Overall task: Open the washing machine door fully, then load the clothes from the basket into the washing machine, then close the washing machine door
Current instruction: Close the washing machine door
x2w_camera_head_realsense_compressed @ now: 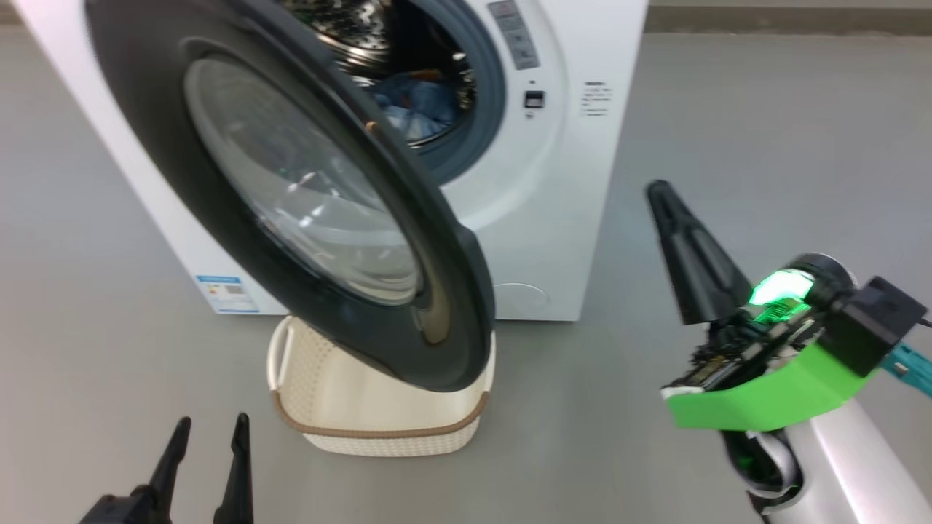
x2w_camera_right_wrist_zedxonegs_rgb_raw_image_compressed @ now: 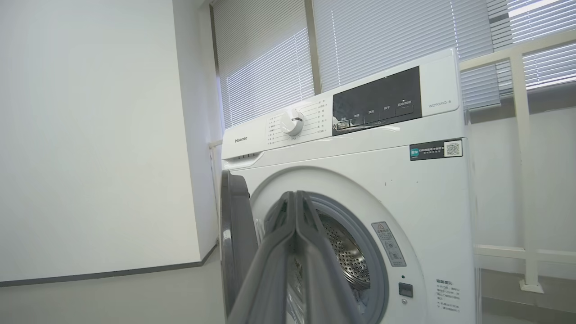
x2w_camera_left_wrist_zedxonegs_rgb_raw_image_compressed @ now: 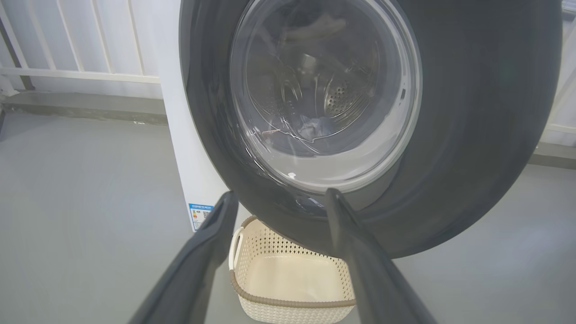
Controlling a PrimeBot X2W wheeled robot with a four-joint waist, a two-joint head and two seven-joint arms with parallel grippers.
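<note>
- The floor (x2w_camera_head_realsense_compressed: 764,131) is smooth, plain grey, running back to a dark skirting strip.
- A bare white wall (x2w_camera_right_wrist_zedxonegs_rgb_raw_image_compressed: 90,135) stands on one side; closed slatted blinds (x2w_camera_right_wrist_zedxonegs_rgb_raw_image_compressed: 382,45) and a white railing (x2w_camera_right_wrist_zedxonegs_rgb_raw_image_compressed: 522,135) are behind the machine.
- The washing machine (x2w_camera_head_realsense_compressed: 539,218) stands on that floor with the washing machine door (x2w_camera_head_realsense_compressed: 298,189) swung out.
- The clothes (x2w_camera_head_realsense_compressed: 419,109), a blue bundle, lie inside the steel drum.
- The basket (x2w_camera_head_realsense_compressed: 378,422) sits on the floor just in front of the machine, under the door's lower edge.
- The left gripper (x2w_camera_head_realsense_compressed: 211,422) hangs low, fingers spread, holding nothing.
- The right gripper (x2w_camera_head_realsense_compressed: 659,193) is raised off to the machine's side, fingers pressed together on nothing.
</note>
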